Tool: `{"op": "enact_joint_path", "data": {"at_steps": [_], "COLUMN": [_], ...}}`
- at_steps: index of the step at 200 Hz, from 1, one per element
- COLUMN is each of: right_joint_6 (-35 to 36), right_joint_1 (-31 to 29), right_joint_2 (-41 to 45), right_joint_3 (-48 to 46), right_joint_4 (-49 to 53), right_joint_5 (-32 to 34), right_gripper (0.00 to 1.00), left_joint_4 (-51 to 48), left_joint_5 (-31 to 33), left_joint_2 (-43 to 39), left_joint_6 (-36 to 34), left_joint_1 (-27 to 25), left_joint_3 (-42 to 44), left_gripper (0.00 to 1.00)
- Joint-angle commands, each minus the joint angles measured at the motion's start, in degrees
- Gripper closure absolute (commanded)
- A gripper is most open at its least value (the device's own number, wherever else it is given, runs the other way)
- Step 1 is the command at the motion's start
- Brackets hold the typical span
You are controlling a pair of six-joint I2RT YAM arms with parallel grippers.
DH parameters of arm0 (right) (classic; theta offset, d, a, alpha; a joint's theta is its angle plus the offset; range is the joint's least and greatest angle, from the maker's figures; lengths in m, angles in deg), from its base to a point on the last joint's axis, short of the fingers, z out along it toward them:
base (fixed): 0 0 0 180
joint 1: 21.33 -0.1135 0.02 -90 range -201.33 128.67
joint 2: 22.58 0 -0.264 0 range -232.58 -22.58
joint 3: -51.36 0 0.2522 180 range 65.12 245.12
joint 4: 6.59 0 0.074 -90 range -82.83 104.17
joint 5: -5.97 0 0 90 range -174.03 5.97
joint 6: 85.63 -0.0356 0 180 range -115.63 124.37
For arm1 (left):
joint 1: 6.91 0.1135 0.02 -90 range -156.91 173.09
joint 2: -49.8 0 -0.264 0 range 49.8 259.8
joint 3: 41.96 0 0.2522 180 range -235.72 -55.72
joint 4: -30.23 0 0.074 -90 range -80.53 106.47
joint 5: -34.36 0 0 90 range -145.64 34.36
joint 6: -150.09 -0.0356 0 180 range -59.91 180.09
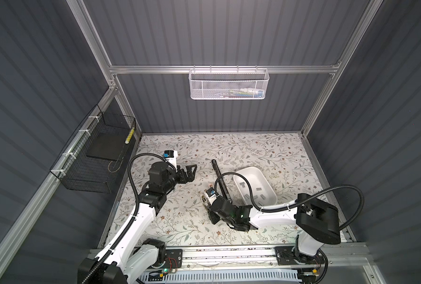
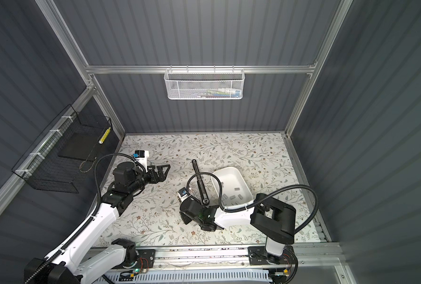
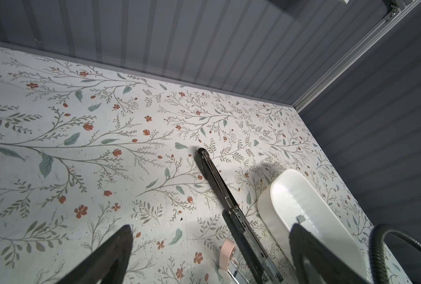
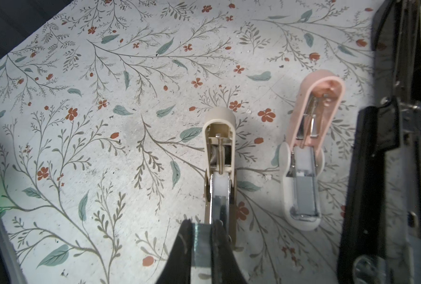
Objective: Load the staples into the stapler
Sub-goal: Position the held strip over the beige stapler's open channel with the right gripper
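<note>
The right gripper (image 4: pixel 201 226) is clenched on one grey strip (image 4: pixel 201 246) of staples. It holds the strip directly over the near end of the beige stapler (image 4: pixel 219 152). This stapler lies opened on the table (image 1: pixel 229 147), with its cover folded back and its metal channel visible. How close the strip is to the channel, the wrist view does not show clearly.

Just beside it lies the pink stapler (image 4: pixel 307 152), also opened, and a grey strip sits already in its channel. On the other side of the pink one lies the long black stapler (image 1: pixel 219 177), opened flat.

More staples (image 1: pixel 258 189) are scattered loose on the bottom of the white bin (image 1: pixel 251 168), which stands just beside the black stapler, on the right part of the table in both top views.

The left gripper (image 1: pixel 188 172) is released, its jaws wide apart and holding nothing. It hovers over the left part of the table, well apart from the staplers and from the bin.
</note>
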Motion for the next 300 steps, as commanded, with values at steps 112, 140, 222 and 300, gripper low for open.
{"op": "enact_joint_path", "data": {"at_steps": [112,140,222,300], "right_joint_6": [0.4,1.0,0.0,-0.3], "right_joint_1": [-0.1,-0.1,-0.2,-0.1], "right_joint_2": [-1.8,-0.3,-1.1,-4.4], "right_joint_3": [2.9,1.8,1.7,3.3], "right_joint_4": [3.9,2.6,0.8,1.2], "right_joint_5": [3.2,3.0,1.4,1.4], "right_gripper": [0.98,0.98,0.97,0.98], "left_joint_4": [-2.9,-4.4,-3.4,-4.3], "left_joint_5": [0.8,2.5,2.9,2.7], "left_joint_2": [-6.0,-8.3,-10.6,-10.8], "left_joint_6": [0.3,0.0,0.5,0.5], "left_joint_1": [0.2,0.2,0.2,0.2], "left_joint_3": [2.0,1.9,2.8,2.4], "left_gripper": [0.0,0.0,0.01,0.0]}}
